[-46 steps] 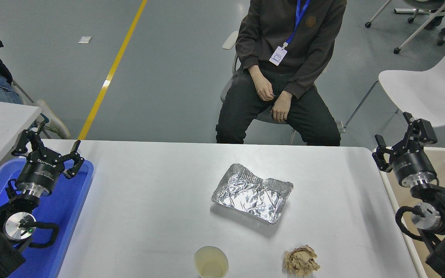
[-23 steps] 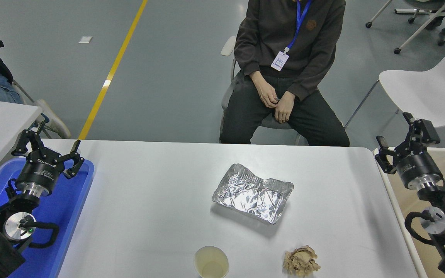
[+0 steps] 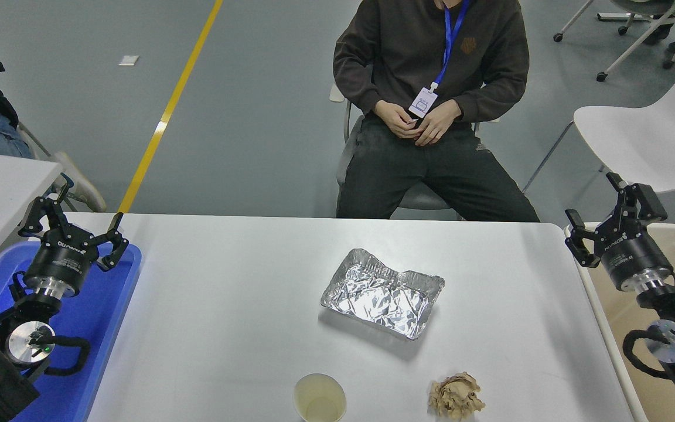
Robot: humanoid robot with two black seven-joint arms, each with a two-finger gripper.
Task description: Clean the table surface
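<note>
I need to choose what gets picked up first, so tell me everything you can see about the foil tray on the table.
The foil tray is a shallow rectangular container of crinkled, shiny silver aluminium foil. Its rim is dented and uneven, most of all along the far edge. It looks empty and lies open side up, slightly skewed, near the middle of the table surface. Only the table touches it; neither end effector is near.

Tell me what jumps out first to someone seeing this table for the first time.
The crumpled foil tray shines at the middle of the white table surface. Near the front edge stand a paper cup and, to its right, a brown paper wad. Both grippers, left and right, hang open over the table's sides.
</note>
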